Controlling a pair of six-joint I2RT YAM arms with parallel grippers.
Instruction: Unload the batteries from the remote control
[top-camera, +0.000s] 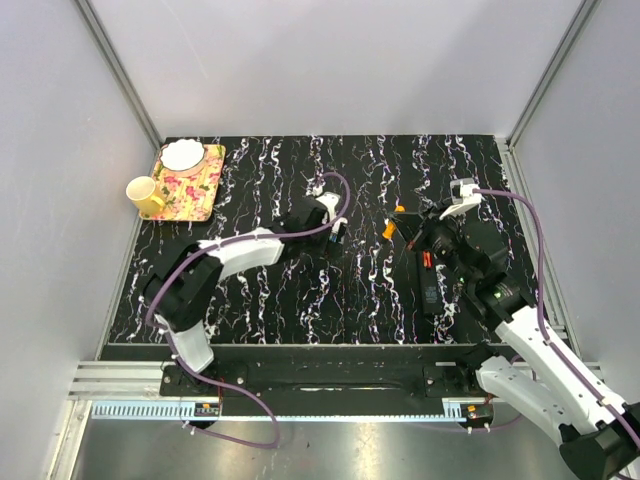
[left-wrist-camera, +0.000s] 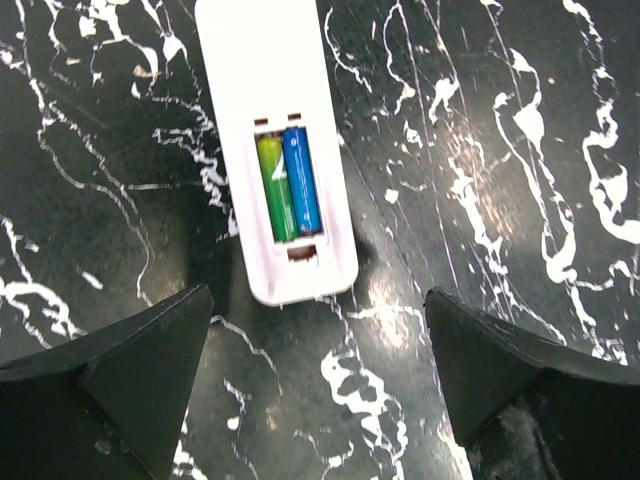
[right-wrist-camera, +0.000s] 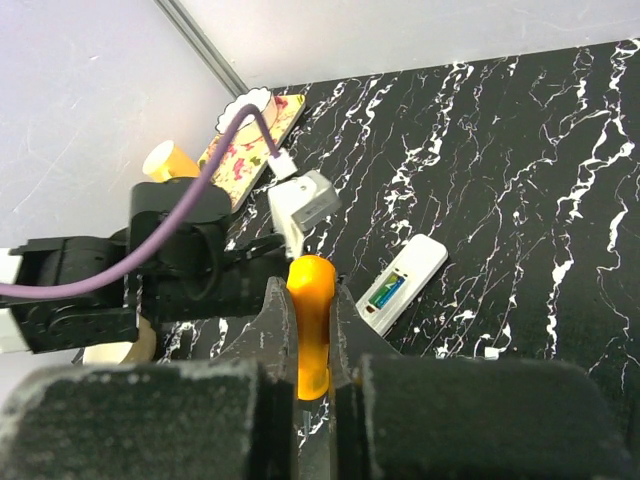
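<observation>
Ok so progress check: I'd call this midway at best. My right gripper (right-wrist-camera: 308, 298) has its fingers pinched tight on an orange-handled screwdriver (right-wrist-camera: 311, 340) and holds it up off the marbled black table (top-camera: 300, 290). My left gripper (left-wrist-camera: 318, 310) is spread wide with nothing in it. It hangs over the near end of the white remote (left-wrist-camera: 265, 90), one finger off to each side and neither touching it. That remote lies back-up with the cover off, and the green battery (left-wrist-camera: 275, 190) and blue battery (left-wrist-camera: 302, 180) sit side by side in the compartment, so neither of those is unloaded. In the overhead view there's also what looks like a black remote (top-camera: 432, 290) just beside my right arm with a red battery (top-camera: 427, 260) showing in it. It's tiny there, so I can't swear it's seated. By my count that's at least two left to pull, maybe three. The white remote's pair looks snug, so I'd guess prying an end up is the fiddly part.
</observation>
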